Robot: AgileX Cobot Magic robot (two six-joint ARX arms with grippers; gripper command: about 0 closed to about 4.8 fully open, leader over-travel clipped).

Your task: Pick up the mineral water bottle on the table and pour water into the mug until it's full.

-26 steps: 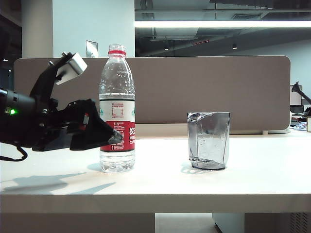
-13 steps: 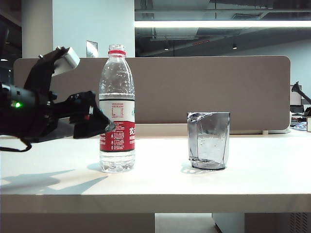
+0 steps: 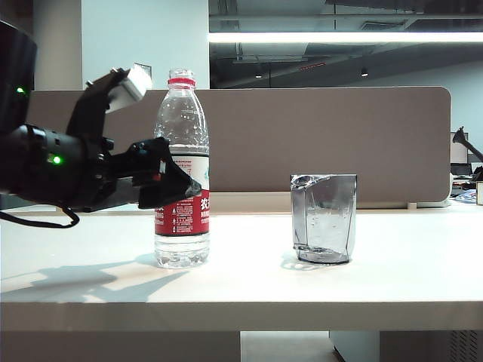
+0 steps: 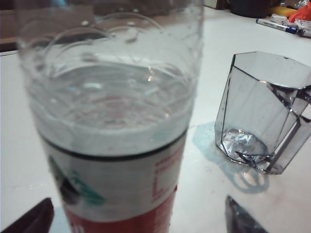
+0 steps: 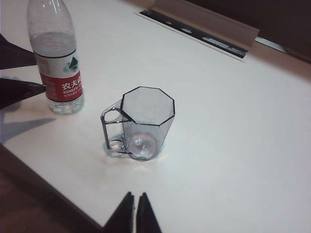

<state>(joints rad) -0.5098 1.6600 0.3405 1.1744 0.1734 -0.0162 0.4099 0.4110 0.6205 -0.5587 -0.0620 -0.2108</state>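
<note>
My left gripper (image 3: 185, 192) has risen, spread, to straddle the bottle (image 3: 182, 170); I'd center before squeezing, right gripper (image 5: 135, 200) pressed together near the mug (image 5: 141, 121).

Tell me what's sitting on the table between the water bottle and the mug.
Nothing: bare white table separates the bottle and the mug, as the exterior and right wrist views show.
</note>
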